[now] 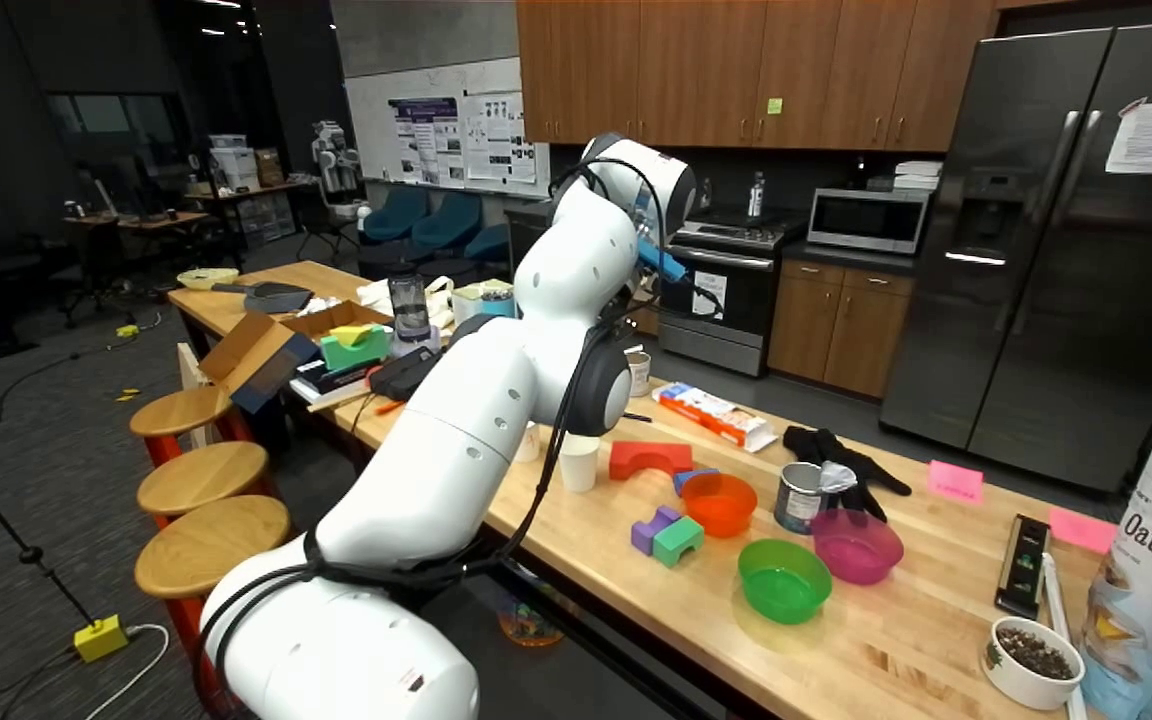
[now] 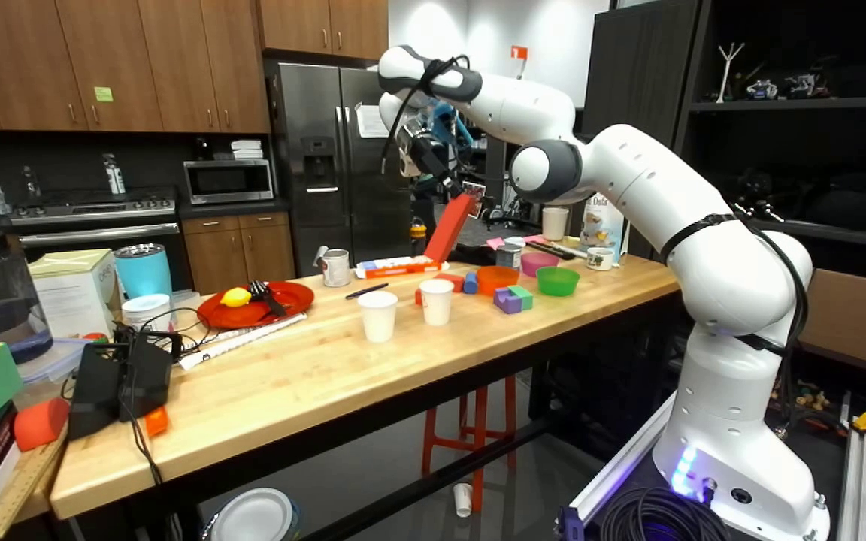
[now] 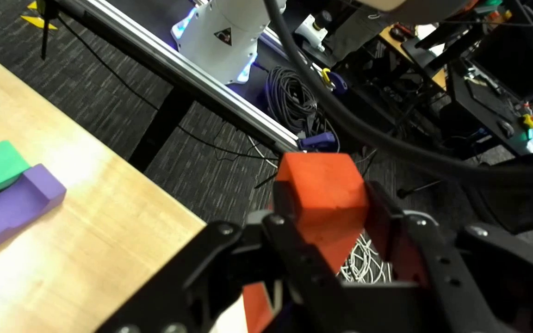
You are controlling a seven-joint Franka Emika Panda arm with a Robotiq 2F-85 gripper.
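First inspector: How far along do we find the work?

Second inspector: We find a long red rectangular block [image 2: 449, 229], plain-faced and of unconfirmed material, held tilted just above the centre of an exterior view. In line of sight its lower end overlaps an orange-and-white cardboard box [image 2: 397, 267]; we cannot confirm contact. We judge the pick-up complete; the release is outstanding.

First inspector: What else do we log nearby?

Second inspector: Right of centre in an exterior view, on the pale wooden tabletop [image 1: 936, 600], we log a red arch-shaped block [image 1: 650, 459], a purple notched block [image 1: 652, 530] and a green notched block [image 1: 678, 541], the last two apparently touching. Just above and right of that pair sits a round, translucent orange plastic bowl [image 1: 721, 508].

First inspector: And the grip condition?

Second inspector: Grasping. In the wrist view, below and right of centre, the black two-finger gripper [image 3: 329, 208] has its fingers [image 3: 382, 206] against opposite sides of the long red block, spread only to its width; we see no gap on either side. In an exterior view the white robot arm [image 1: 466, 420] hides the fingertips from us, so we rely on the remaining two views for this finding.
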